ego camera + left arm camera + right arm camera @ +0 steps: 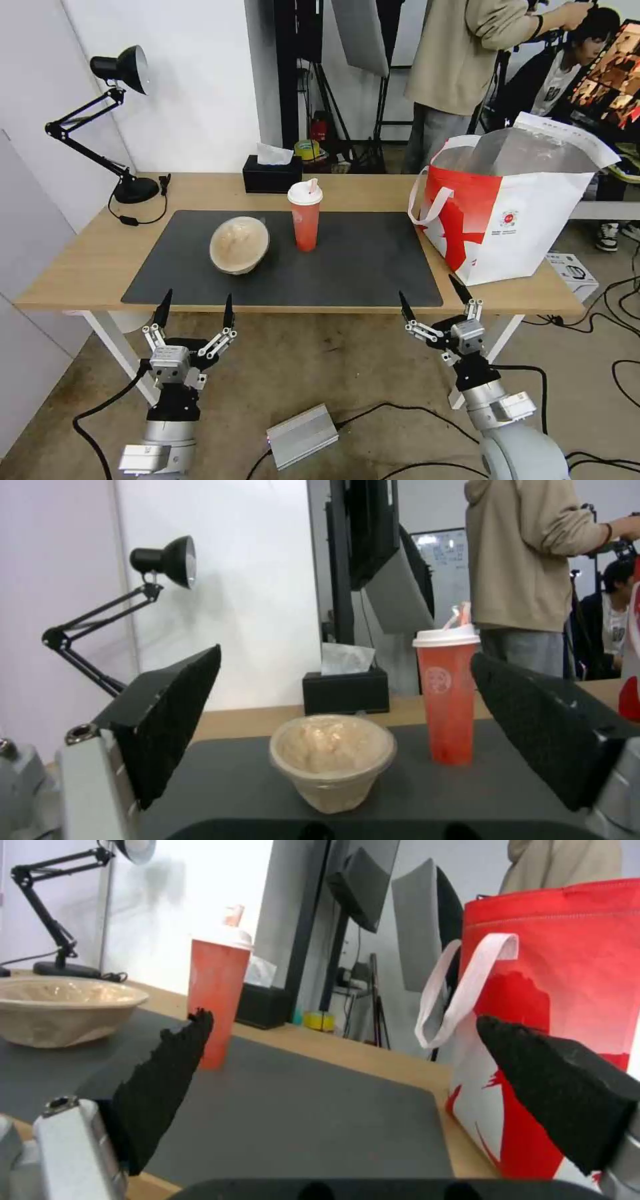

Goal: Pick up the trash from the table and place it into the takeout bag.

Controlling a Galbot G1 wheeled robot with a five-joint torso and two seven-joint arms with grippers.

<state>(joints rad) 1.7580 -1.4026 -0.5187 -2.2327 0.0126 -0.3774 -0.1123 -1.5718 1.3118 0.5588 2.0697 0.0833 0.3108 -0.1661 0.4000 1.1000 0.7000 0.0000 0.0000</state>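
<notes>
Tan bowl [239, 245] on mat beyond open left pincer [196, 307].

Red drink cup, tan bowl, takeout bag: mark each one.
red drink cup [306, 227], head view, red side wall.
tan bowl [239, 245], head view, inner hollow.
takeout bag [533, 220], head view, white front panel.

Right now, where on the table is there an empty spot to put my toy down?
The biggest bare patch is on the dark mat, between the red cup and the takeout bag. Another is the wood between the lamp and the mat. It is crowded where the tan bowl sits close to the cup, with the tissue box behind.
</notes>
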